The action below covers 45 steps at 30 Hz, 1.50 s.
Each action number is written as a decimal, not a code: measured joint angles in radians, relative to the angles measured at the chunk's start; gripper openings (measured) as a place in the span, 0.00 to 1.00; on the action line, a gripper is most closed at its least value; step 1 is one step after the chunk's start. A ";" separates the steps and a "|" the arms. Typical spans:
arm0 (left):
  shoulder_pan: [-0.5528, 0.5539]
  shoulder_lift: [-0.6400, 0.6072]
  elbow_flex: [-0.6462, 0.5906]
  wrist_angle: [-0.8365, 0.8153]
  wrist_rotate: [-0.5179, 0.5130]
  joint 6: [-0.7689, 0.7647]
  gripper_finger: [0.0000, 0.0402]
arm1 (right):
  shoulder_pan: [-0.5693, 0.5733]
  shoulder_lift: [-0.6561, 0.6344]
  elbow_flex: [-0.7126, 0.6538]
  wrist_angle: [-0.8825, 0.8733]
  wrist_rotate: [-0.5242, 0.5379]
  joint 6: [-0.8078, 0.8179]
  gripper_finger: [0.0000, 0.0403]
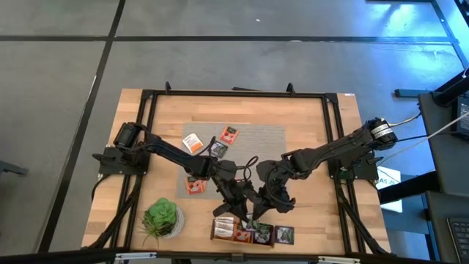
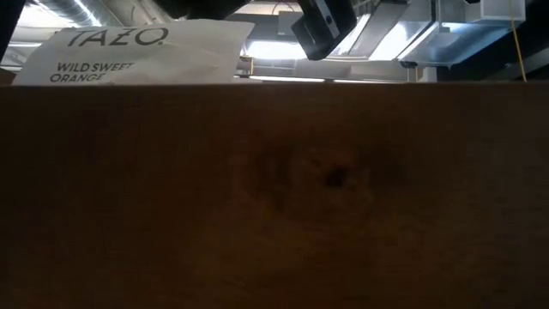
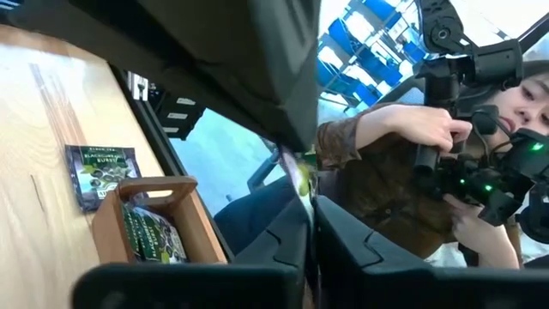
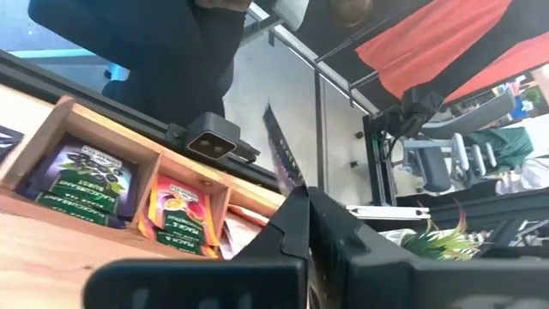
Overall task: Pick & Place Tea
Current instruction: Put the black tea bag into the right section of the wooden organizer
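**Both grippers meeting above the tea box**

The left gripper (image 3: 309, 227) and the right gripper (image 4: 307, 225) are hovering near the wooden box (image 1: 249, 233) at the table's (image 1: 322, 132) front edge. Each is pinching a thin sachet edge-on between pressed-together fingers. Sachets are standing in the box's compartments (image 4: 176, 215); 4 more (image 1: 193, 142) are lying loose around the grey mat (image 1: 253, 139).

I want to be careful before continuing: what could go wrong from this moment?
1. The left gripper and the right gripper each seem shut on a thin sachet edge, close together above the wooden box. If it is one sachet, pulling apart may tear it.
2. A slipped sachet could land outside the box.
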 joint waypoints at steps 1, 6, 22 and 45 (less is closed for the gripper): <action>0.001 0.000 0.000 0.000 0.003 0.000 0.02 | 0.000 0.000 0.000 0.007 0.000 0.001 0.02; 0.002 0.000 0.000 -0.001 -0.001 0.015 0.02 | 0.010 0.000 0.000 0.015 0.005 0.078 0.08; 0.055 -0.042 0.002 -0.125 -0.011 0.135 0.01 | 0.023 -0.235 0.000 -0.203 0.184 0.596 0.42; 0.147 -0.110 -0.301 0.422 -0.596 0.390 0.01 | 0.034 -0.349 -0.003 -0.527 0.774 1.513 0.43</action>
